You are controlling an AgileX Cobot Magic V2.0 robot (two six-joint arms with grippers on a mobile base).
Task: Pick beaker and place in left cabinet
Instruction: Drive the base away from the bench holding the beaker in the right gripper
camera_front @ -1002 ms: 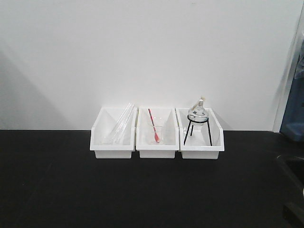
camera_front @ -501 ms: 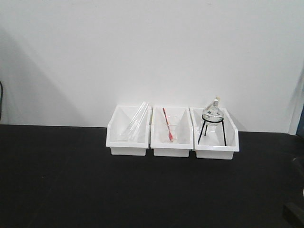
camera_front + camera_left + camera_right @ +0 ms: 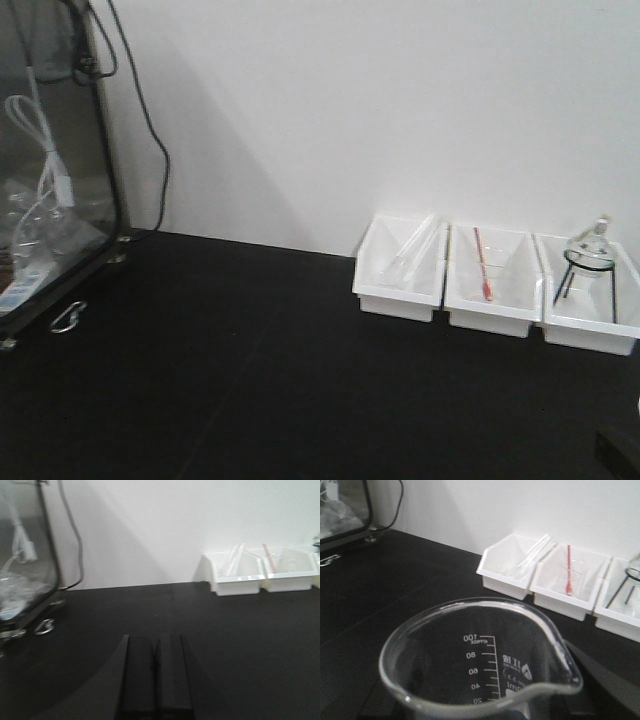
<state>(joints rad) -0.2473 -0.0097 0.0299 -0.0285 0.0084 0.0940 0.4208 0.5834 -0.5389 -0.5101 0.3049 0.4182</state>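
1. Now, far left: a dark-framed glass-fronted case (image 3: 50,200) stands at the edge of the black tabletop (image 3: 250,380). There's a white looped cable (image 3: 45,150) inside it, and a black cable (image 3: 152,130) hangs down the white wall just beside it.
2. The left gripper (image 3: 156,642) points out over the tabletop, jaws pressed together with nothing between them.
3. Moving right, three white plastic bins sit in a row against the wall. The first (image 3: 395,305) holds clear glass tubes (image 3: 405,258), the middle one (image 3: 487,320) a red stirrer (image 3: 482,265), and the last (image 3: 588,338) a round flask on a black tripod (image 3: 588,255).
4. On the right, the small clear glass beaker (image 3: 485,670), white graduation marks showing and spout to the right, fills the right wrist view. It's up off the tabletop, bins beyond it. The right gripper (image 3: 480,702) has its jaws closed on it, mostly hidden behind the glass, with one dark finger (image 3: 605,680) against its wall.
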